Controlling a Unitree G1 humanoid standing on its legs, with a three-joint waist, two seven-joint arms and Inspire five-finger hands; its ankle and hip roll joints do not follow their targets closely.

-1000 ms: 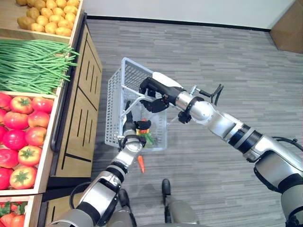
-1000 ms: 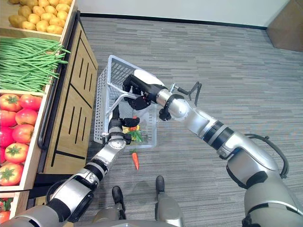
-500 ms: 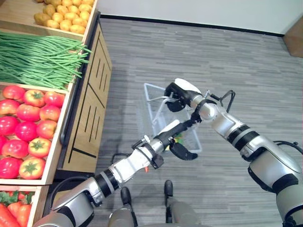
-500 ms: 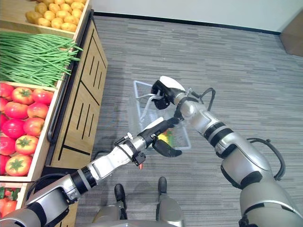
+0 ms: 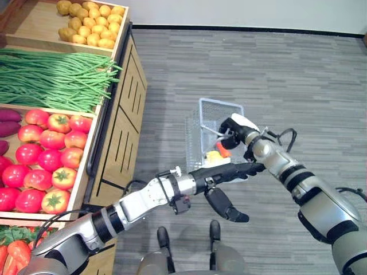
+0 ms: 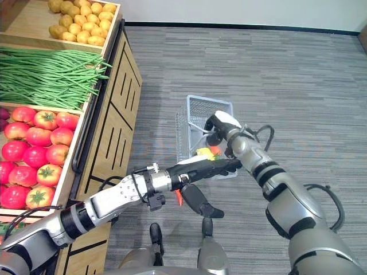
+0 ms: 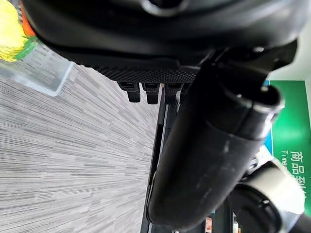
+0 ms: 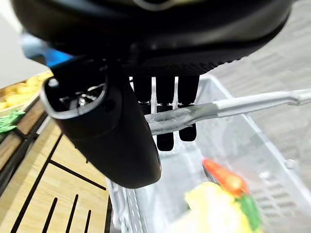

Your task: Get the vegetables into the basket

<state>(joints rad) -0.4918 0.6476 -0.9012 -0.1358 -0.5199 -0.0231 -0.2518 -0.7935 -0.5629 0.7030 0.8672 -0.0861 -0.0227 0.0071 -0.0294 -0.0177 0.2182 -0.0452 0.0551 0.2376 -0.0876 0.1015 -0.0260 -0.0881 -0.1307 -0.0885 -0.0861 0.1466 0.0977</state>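
Your right hand (image 6: 217, 123) curls round basket (image 5: 213, 109) handle; left hand (image 5: 229, 173) flat-fingered, empty, now across basket front. Produce shelf (image 5: 114, 132) alongside. Carrot (image 6: 179, 197) on floor.

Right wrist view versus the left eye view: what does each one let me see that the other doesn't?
The right wrist view alone shows the right hand's fingers curled round the basket handle from close up. The left eye view alone shows the left hand open in front of the basket, plus tomatoes and a carrot on the stand. Both show the potatoes, green beans and the vegetables in the basket.
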